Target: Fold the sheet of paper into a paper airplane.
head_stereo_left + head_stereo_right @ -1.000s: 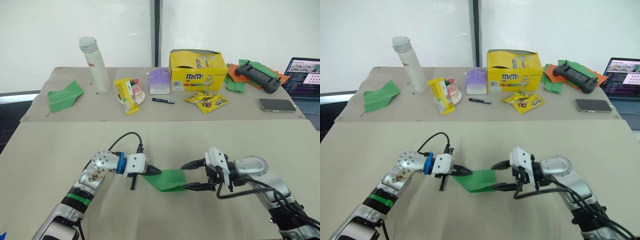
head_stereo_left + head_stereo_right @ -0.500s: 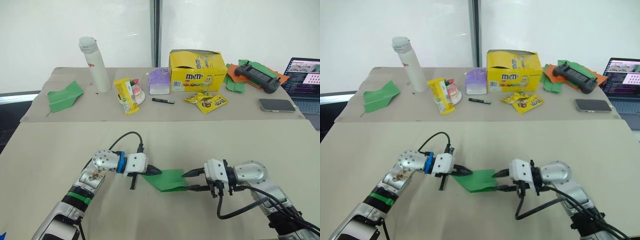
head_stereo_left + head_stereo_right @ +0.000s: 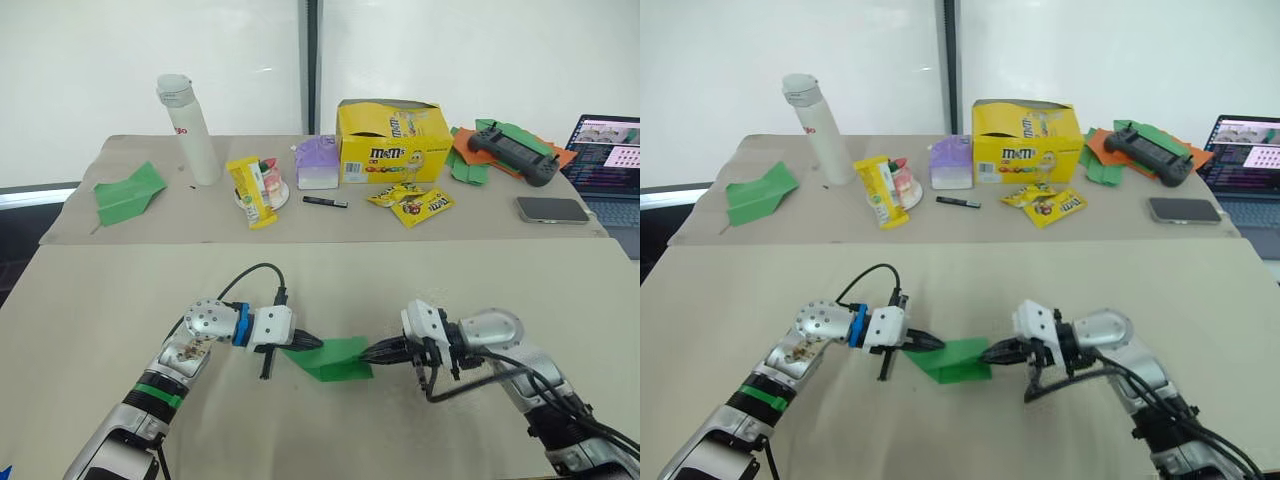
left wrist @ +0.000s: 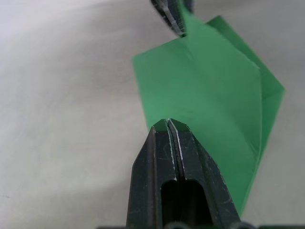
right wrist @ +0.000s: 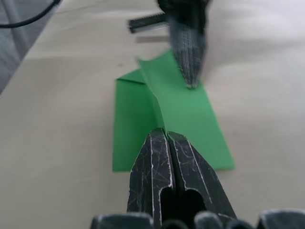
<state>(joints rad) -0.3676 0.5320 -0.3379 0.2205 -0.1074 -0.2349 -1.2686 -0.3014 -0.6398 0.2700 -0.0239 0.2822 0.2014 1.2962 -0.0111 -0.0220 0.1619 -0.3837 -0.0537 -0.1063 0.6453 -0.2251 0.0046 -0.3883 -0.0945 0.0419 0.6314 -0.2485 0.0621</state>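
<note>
Right pincer pinched shut on the sheet of paper (image 3: 335, 358) at lower centre, the shut left one pressing down on top of it, probably to press a crease.

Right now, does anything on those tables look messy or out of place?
The yellow candy box at the back has its top flaps torn open, with loose yellow packets lying in front of it. Crumpled green and orange paper scraps sit under a game controller. Nearer, the right gripper pinches the green sheet of paper while the shut left one holds it down, which looks intended.
</note>
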